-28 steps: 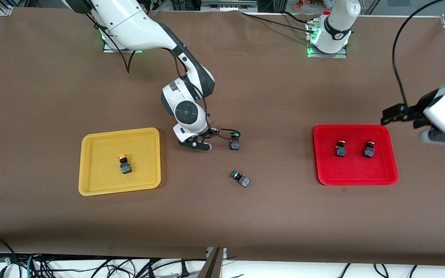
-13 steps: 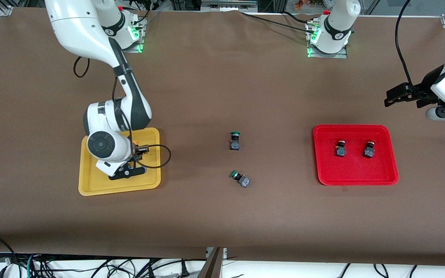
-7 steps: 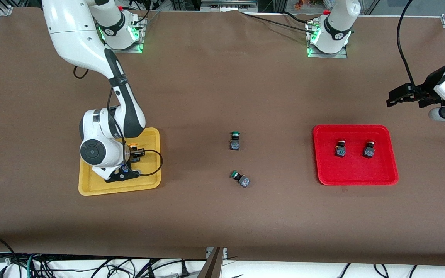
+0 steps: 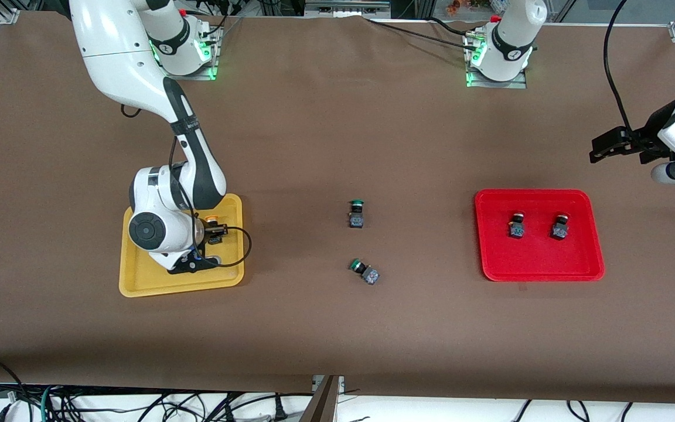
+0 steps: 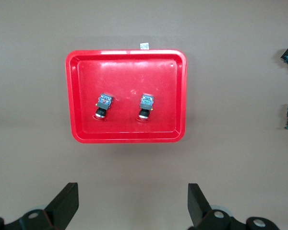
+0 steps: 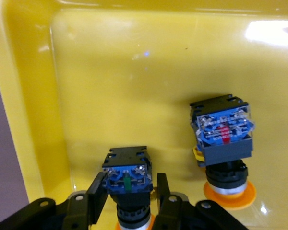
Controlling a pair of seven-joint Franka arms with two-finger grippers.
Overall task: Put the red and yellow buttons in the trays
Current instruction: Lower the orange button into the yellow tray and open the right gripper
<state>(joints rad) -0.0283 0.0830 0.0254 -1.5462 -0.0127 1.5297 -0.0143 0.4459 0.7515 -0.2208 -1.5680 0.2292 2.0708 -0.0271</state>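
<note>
My right gripper (image 6: 129, 196) sits low in the yellow tray (image 4: 138, 281), fingers opening to release a yellow button (image 6: 127, 184) beside its twin (image 6: 224, 143) so both share that tray, while my left gripper (image 5: 129, 206) waits open, clear of the red tray (image 5: 77, 96).

Brown table (image 4: 337, 328) — yellow tray (image 4: 138, 281), red tray (image 4: 539, 271), two green-capped buttons (image 4: 356, 213).
</note>
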